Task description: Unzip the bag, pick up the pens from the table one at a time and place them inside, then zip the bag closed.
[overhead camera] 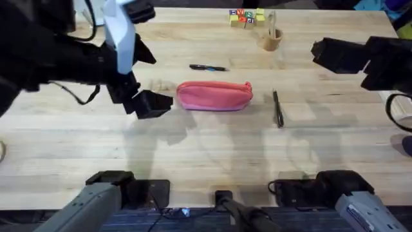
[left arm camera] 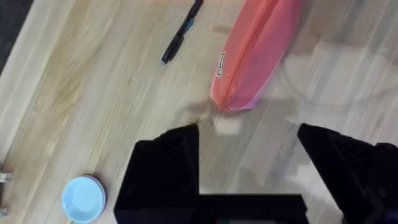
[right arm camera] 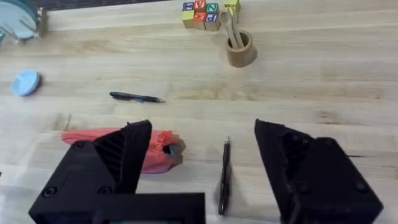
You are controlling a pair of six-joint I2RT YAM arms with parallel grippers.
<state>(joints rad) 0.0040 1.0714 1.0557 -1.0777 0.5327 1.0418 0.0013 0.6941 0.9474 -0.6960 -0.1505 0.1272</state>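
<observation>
Your light wooden plank counter (overhead camera: 212, 148) carries the pink soft fabric pouch (overhead camera: 214, 95) at its middle, lying lengthwise and zipped. One slim black pen with a bluish part (overhead camera: 207, 67) lies beyond it; the other slim dark pen (overhead camera: 278, 107) lies to its right, apart. Your left wrist view adds a small white tag (left arm camera: 221, 63) on the pouch. Bare counter lies in front. The left tool (overhead camera: 145, 106), fingers apart, sits just beside the pouch's left end; the right tool (right arm camera: 199, 168) stands open high up, well to the right of the right-hand pen.
</observation>
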